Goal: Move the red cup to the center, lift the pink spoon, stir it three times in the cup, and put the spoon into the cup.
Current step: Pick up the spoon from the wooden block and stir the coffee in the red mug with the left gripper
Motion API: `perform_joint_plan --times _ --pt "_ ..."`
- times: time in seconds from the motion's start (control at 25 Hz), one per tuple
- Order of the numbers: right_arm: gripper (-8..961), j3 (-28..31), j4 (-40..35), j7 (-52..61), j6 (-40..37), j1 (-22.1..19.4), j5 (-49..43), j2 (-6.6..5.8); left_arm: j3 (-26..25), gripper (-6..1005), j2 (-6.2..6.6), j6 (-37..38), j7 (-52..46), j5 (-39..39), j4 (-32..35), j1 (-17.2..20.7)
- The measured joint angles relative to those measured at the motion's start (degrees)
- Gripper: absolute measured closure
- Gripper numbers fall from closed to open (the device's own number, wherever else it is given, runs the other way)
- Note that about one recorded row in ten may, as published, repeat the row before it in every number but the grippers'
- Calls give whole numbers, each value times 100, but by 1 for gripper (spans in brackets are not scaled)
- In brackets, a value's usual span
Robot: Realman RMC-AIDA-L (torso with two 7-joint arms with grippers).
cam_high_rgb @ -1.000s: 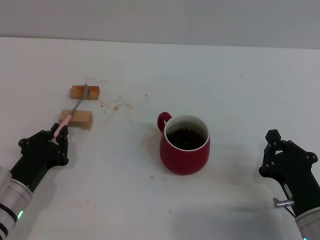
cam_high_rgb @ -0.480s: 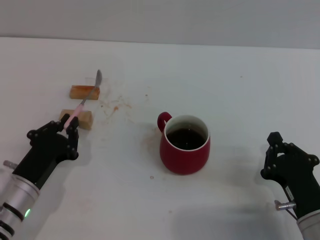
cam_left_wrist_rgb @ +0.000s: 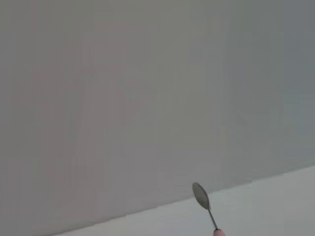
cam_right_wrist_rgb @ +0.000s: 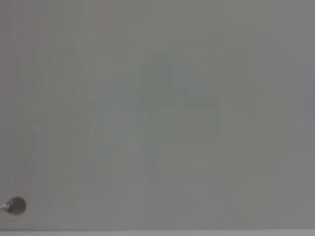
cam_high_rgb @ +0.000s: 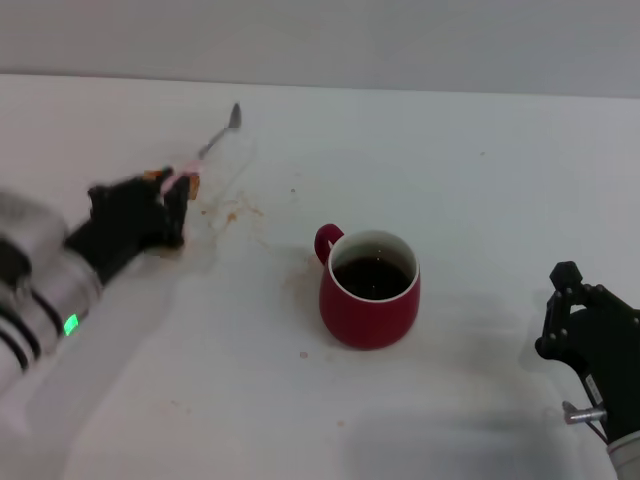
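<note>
Spoon's up off the blocks!
The left gripper [cam_high_rgb: 178, 190] has risen and swung forward, clamped on the pink spoon [cam_high_rgb: 205, 150], which a second ago lay across the two tan blocks [cam_high_rgb: 190, 184] and now points up and away with its bowl high above the desk [cam_high_rgb: 480, 180]. The near block is now hidden behind the arm. The right gripper [cam_high_rgb: 570, 300] has eased slightly outward to the right.

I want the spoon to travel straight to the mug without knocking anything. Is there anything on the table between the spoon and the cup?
Nothing visible stands in the way. The left end effector holds the spoon up at the far left, and only bare, stained table lies between it and the red cup. The tan block sits by the end effector, off that path.
</note>
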Motion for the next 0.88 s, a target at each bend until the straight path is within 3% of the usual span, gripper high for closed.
perform_joint_plan --times 0.12,0.24,0.36,0.44,0.52,0.64,0.68,0.72,0.76,0.84,0.88 --pt "953 -1 -2 0 -68 -51 -2 -3 -348 862 327 -1379 8 302 -1317 72" --pt "953 -1 -9 0 -88 -82 -3 -4 -613 862 542 -2581 77 501 -2461 78" --pt "953 3 -21 0 -129 -140 -4 -4 -841 862 616 -3617 347 521 -3331 -12" --pt "953 6 -40 0 -176 -169 1 -4 -998 862 579 -4301 687 495 -3814 -130" --pt "953 4 -69 0 -259 -199 15 -4 -1195 862 457 -5016 1202 375 -4200 -279" --pt "953 29 -100 1 -354 -245 25 -4 -1667 862 149 -6041 2328 -215 -4542 -531" --pt "953 41 -108 1 -388 -259 29 -4 -1965 862 -34 -6495 2933 -595 -4597 -633" --pt "953 50 -123 3 -433 -280 35 -4 -2552 862 -399 -7243 3904 -1102 -4656 -805" --pt "953 56 -140 5 -504 -303 42 -4 -2552 862 -399 -7243 3904 -1102 -4656 -805" --pt "953 61 -170 10 -635 -353 46 -4 -3104 862 -811 -8028 4681 -1289 -4764 -996" --pt "953 68 -174 15 -685 -373 46 -4 -3229 862 -900 -8344 4893 -1268 -4821 -1095"
